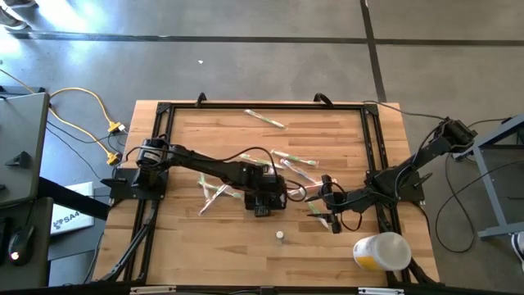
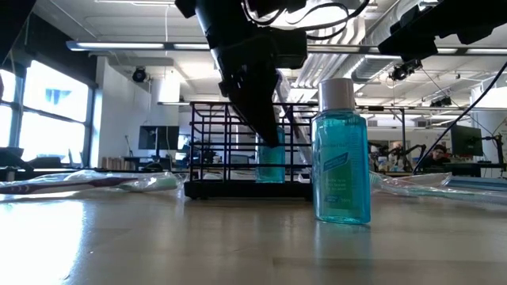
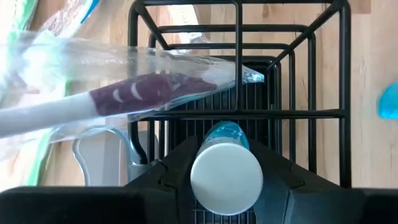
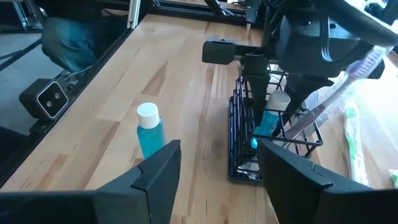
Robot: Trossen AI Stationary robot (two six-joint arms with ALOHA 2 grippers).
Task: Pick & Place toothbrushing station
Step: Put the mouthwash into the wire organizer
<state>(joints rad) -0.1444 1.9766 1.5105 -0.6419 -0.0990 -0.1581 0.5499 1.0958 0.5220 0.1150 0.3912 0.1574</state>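
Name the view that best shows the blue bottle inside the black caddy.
Left wrist view: the bottle stands between the left gripper fingers inside the caddy. The right wrist and low views show it partly hidden; the high view hides it.

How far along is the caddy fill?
Done: one wrapped toothbrush leans in the caddy. In hand: left gripper holds a blue bottle inside it. Left: second bottle and more toothbrushes on the table; right gripper waits open.
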